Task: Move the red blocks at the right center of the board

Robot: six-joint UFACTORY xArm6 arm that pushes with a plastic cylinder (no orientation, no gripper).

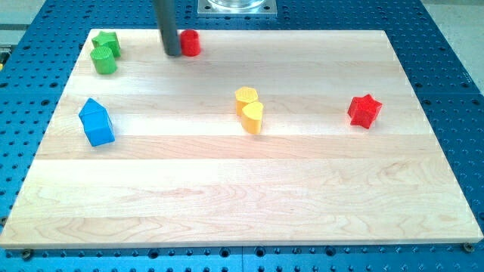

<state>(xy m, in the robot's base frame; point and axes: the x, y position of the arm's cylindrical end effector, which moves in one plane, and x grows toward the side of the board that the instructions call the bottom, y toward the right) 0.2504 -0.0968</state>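
The table [227, 196] is seen carrying two touching blue blocks [97, 122], two touching yellow blocks [249, 109], two green blocks [104, 53], a red star [364, 110] at right centre and a red cylinder [190, 43] at the top. My tip [172, 53] is set against the cylinder's left side. No jaws are shown.
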